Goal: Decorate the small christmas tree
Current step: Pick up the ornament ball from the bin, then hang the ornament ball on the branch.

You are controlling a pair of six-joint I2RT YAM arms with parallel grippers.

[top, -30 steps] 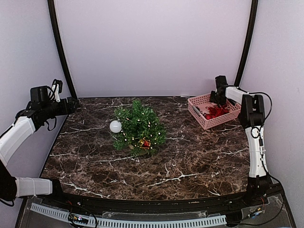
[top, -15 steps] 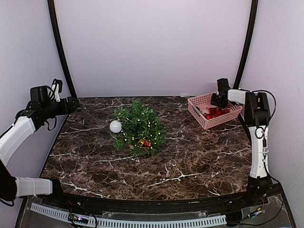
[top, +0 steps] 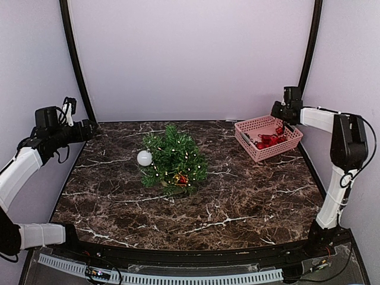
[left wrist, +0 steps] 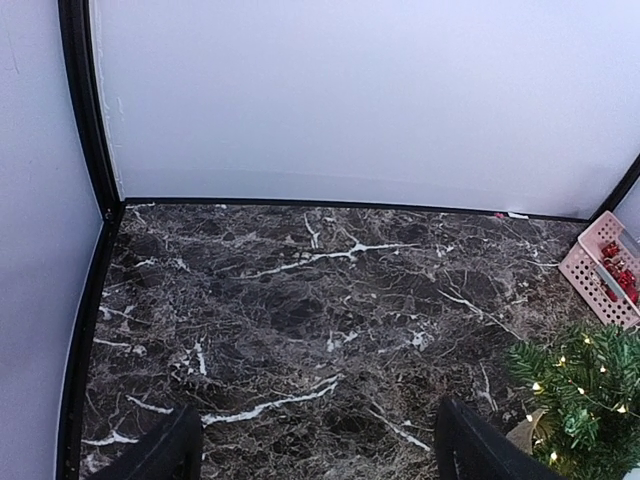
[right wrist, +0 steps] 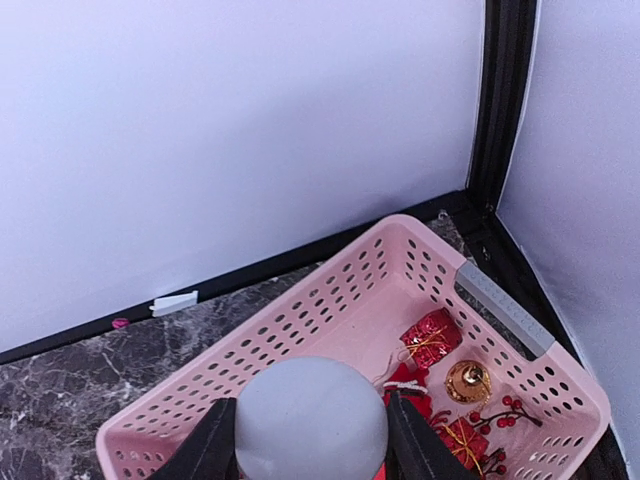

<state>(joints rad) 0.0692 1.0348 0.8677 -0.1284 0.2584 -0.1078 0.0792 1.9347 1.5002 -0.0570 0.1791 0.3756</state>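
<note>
- Two grippers in view: the right gripper [right wrist: 312, 445] is clamped on a white bauble [right wrist: 312, 405], a finger pressed to each side, above the pink basket [right wrist: 330, 300] at the far right corner.
- Meanwhile the left gripper [left wrist: 315, 455] hangs spread wide and empty over the far left of the marble table [top: 237, 196].
- Left of centre stands the small christmas tree [top: 173, 157], well apart from the basket. It already carries a white ball [top: 144, 158] and a red-gold ornament [top: 181, 178].
- I judge the step as pick done, carry pending.
- Next I need to swing the bauble across and seat it on a bare branch without tipping the tree.
</note>
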